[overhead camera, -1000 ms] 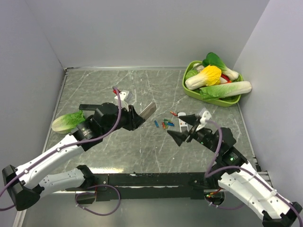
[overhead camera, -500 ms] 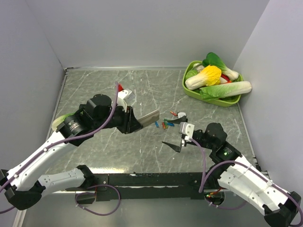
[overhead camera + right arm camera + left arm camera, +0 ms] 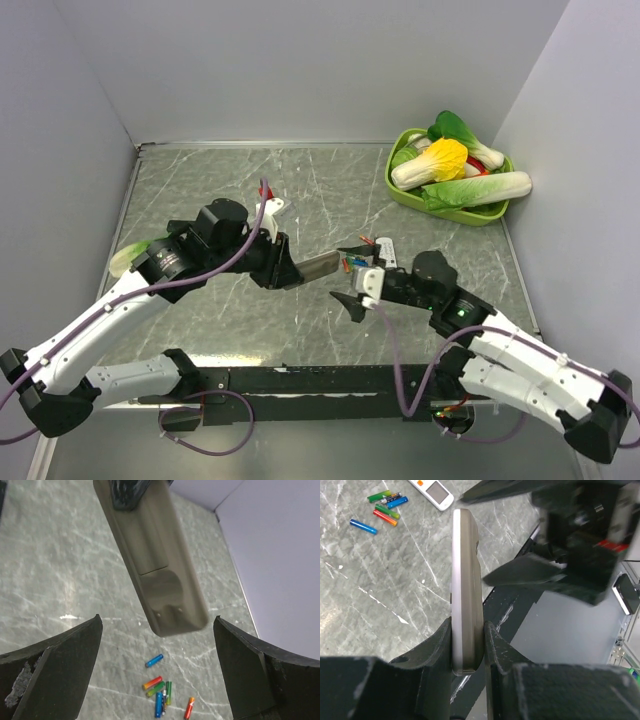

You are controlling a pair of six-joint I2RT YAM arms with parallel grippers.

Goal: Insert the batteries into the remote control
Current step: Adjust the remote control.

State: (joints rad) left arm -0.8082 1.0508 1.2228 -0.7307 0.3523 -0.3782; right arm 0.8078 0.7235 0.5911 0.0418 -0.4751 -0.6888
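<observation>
My left gripper [image 3: 468,645] is shut on the remote control [image 3: 466,580] and holds it edge-on above the table, near one end. In the top view the remote control [image 3: 318,266] points right toward my right gripper [image 3: 350,277]. In the right wrist view the grey-beige back of the remote control [image 3: 160,565] shows a closed cover with a thumb dent. Its free end sits between the spread fingers of the open right gripper [image 3: 157,630], touching neither. Several batteries [image 3: 162,690] with green, red, orange and blue wraps lie loose on the table below; they also appear as batteries [image 3: 385,510] in the left wrist view.
A green basket [image 3: 395,190] of toy vegetables stands at the back right. A leafy green vegetable [image 3: 135,258] lies by the left arm. A wider white remote [image 3: 432,490] rests beside the batteries. Grey walls close in both sides.
The left arm has turned the remote a little. The right gripper has moved left, so its open fingers now flank the remote's free end.
</observation>
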